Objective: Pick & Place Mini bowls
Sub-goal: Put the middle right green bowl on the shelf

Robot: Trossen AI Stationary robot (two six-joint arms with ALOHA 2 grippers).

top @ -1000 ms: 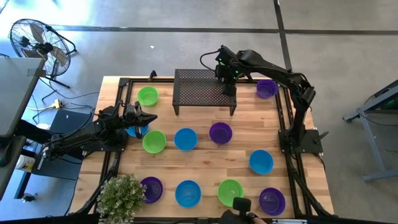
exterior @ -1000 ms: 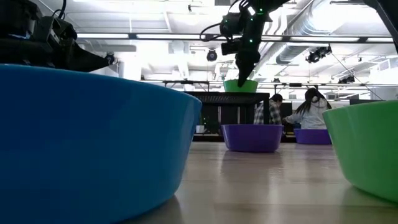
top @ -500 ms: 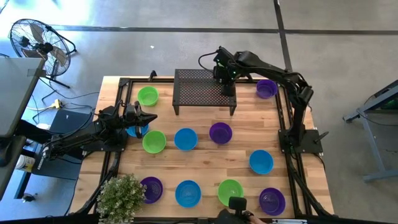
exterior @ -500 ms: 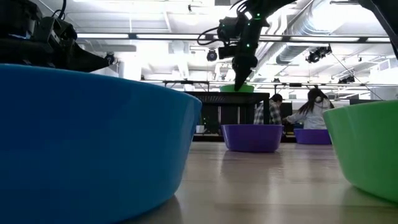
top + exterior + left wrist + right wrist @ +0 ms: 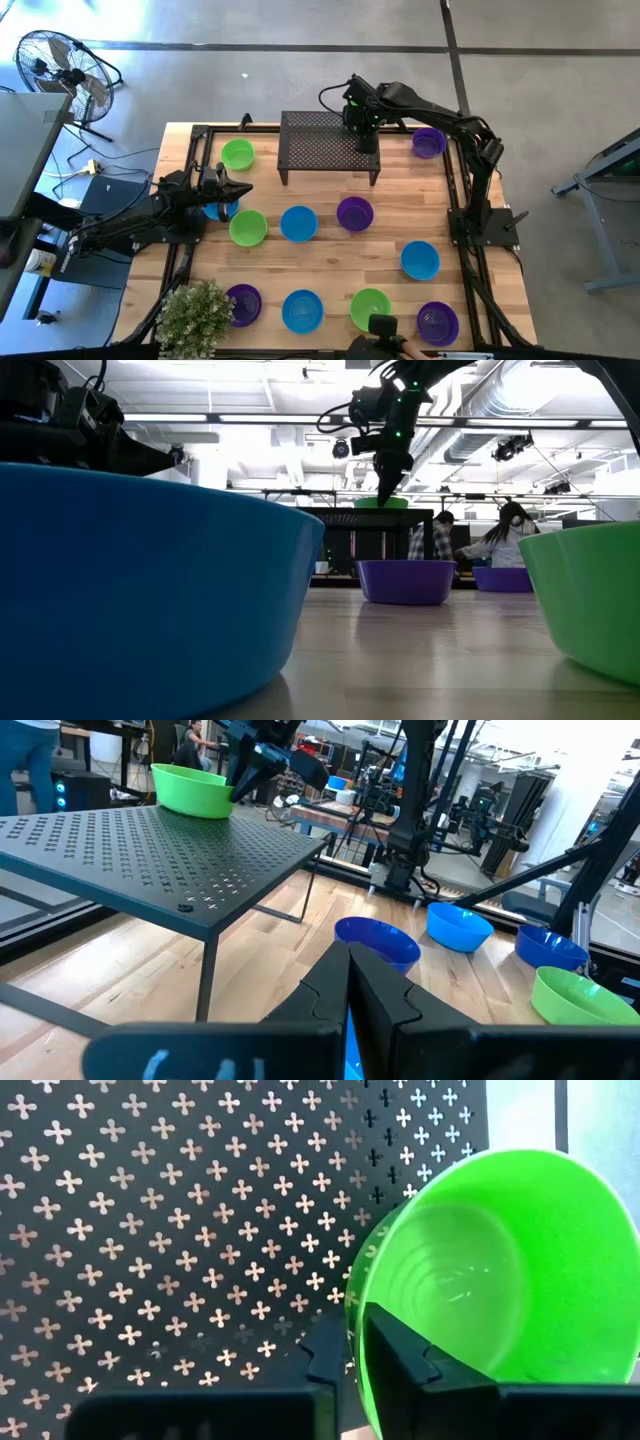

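Grey concrete floor (image 5: 300, 70) all round, dark seam lines across it. Light wooden plank table (image 5: 330, 255) with black frame rails along its edges. Black round floor fan (image 5: 60, 68) off the table's far-left corner, cables trailing to a power strip. Grey cabinet (image 5: 25, 150) beyond the left edge. Small green potted plant (image 5: 195, 315) on the near-left corner. Low view: white ceiling (image 5: 250, 385) with strip lights and ducts; people seated at desks (image 5: 495, 540) behind.
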